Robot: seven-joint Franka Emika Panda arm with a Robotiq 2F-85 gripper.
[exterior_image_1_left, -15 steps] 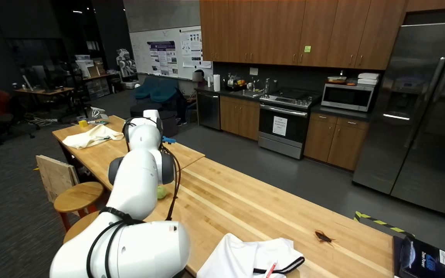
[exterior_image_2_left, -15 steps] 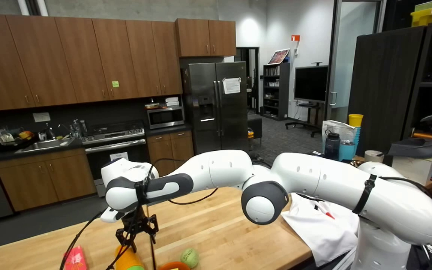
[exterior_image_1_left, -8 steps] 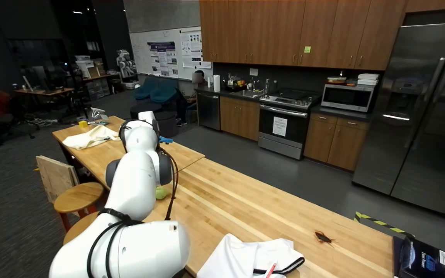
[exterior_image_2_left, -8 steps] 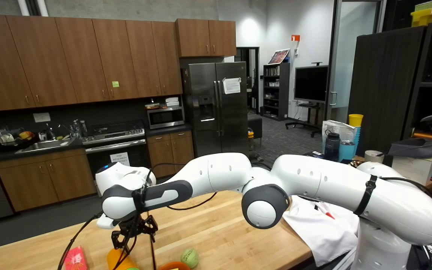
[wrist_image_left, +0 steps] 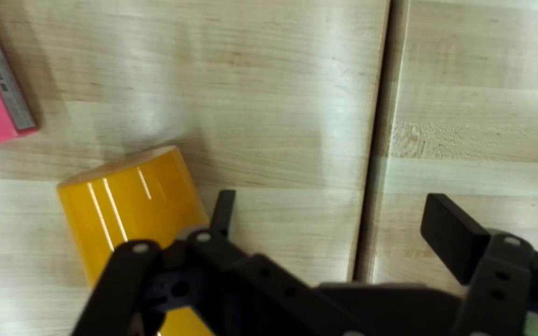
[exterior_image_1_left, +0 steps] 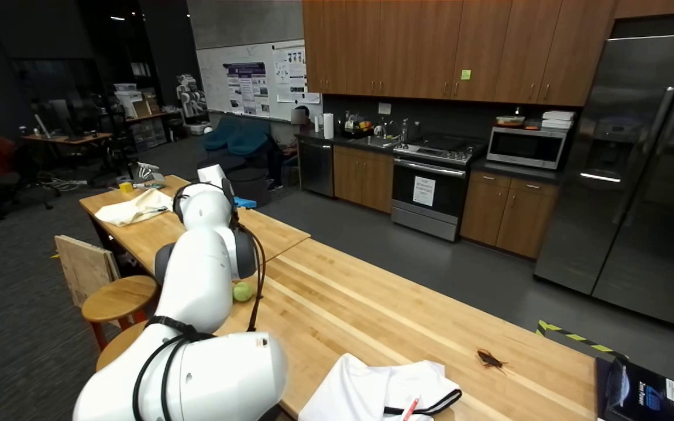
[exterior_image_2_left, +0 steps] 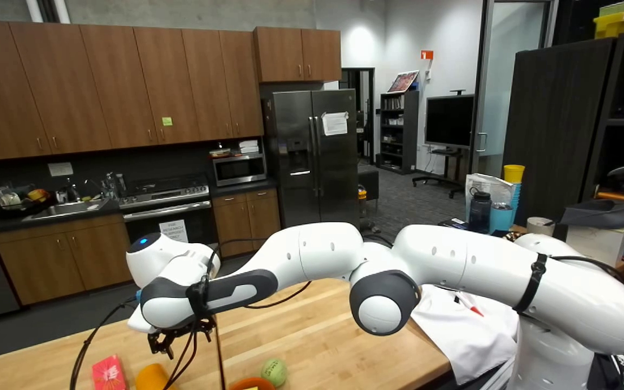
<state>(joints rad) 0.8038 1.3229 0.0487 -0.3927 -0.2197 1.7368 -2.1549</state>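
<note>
Both exterior views: dark steel fridge, microwave left of it, oven further left. In an exterior view: white cloth at bottom of frame, red-and-white pen lying on it; brown insect, lower right, real or toy unclear; black box, lower right corner; round stool, lower left. In an exterior view: dark bottle, right side, yellow cup near it; television, right of centre, screen black.

Arm and orange cylinder — both farther left now.
Over the last second the gripper has swung left and the wrist above it dipped in an exterior view, where a blue light has turned into sight. The orange cylinder has shifted left — less of it shows there — and the arm covers less of the green ball.
</note>
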